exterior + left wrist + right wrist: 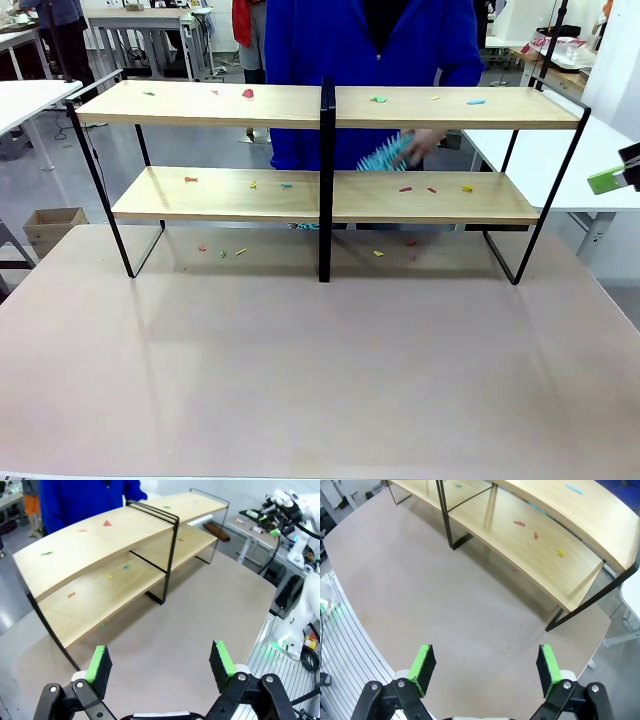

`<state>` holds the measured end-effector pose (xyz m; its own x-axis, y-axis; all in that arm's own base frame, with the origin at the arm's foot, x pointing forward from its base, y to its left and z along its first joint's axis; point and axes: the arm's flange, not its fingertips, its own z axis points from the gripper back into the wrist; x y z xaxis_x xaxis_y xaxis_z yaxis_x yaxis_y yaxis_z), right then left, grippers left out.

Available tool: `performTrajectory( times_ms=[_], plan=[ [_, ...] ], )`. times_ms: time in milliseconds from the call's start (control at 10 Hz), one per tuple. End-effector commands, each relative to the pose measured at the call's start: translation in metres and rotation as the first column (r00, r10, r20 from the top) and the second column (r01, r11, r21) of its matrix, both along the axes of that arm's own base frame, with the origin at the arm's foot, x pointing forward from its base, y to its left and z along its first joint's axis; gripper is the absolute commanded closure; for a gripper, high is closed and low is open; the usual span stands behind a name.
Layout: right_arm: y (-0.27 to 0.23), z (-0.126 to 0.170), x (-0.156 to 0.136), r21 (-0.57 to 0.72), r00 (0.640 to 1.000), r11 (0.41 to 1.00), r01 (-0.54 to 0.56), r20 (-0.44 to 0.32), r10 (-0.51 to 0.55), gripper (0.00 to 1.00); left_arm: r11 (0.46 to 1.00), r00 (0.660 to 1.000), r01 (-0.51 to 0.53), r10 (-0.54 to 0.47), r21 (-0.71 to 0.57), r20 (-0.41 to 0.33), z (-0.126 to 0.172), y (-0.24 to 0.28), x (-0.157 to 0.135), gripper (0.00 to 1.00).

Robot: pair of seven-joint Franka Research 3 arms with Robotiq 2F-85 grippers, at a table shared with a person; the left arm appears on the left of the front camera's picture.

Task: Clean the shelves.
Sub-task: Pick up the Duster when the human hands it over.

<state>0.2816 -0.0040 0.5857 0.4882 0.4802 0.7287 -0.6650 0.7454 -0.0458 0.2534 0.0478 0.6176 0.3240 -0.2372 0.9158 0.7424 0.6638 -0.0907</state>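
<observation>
The shelves (200, 104) stand across the far half of the table: two light-wood boards in a black frame with a central upright. Small coloured scraps (248, 93) lie on both boards and on the tabletop under them. Behind the rack a person in blue holds a teal brush (388, 156) just above the lower board. My left gripper (160, 662) is open over bare tabletop, with the shelves (100, 545) well ahead of it. My right gripper (485, 664) is also open and holds nothing, short of the right end of the shelves (545, 535). One of its green pads (608, 180) shows at the right edge.
The beige table (300, 370) stretches wide in front of the rack. White tables (560, 160) stand to the right and left. A cardboard box (52, 228) sits on the floor at the left. The other arm (287, 510) is far off in the left wrist view.
</observation>
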Motion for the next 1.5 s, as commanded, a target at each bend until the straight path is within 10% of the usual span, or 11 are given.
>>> performTrajectory(
  times_ms=[0, 1400],
  plan=[
    [0.006, -0.031, -0.006, 0.007, 1.0, 1.0, -0.023, 0.019, 0.023, 0.0, 0.999, 0.999, -0.051, 0.051, -0.007, -0.02, -0.03, -0.005, -0.015, 0.0],
    [0.021, -0.016, 0.021, 0.067, 0.996, 0.995, -0.068, -0.053, 0.072, 0.0, 0.998, 0.998, -0.057, 0.057, -0.009, -0.017, -0.004, 0.015, -0.001, 0.0]
  ],
)
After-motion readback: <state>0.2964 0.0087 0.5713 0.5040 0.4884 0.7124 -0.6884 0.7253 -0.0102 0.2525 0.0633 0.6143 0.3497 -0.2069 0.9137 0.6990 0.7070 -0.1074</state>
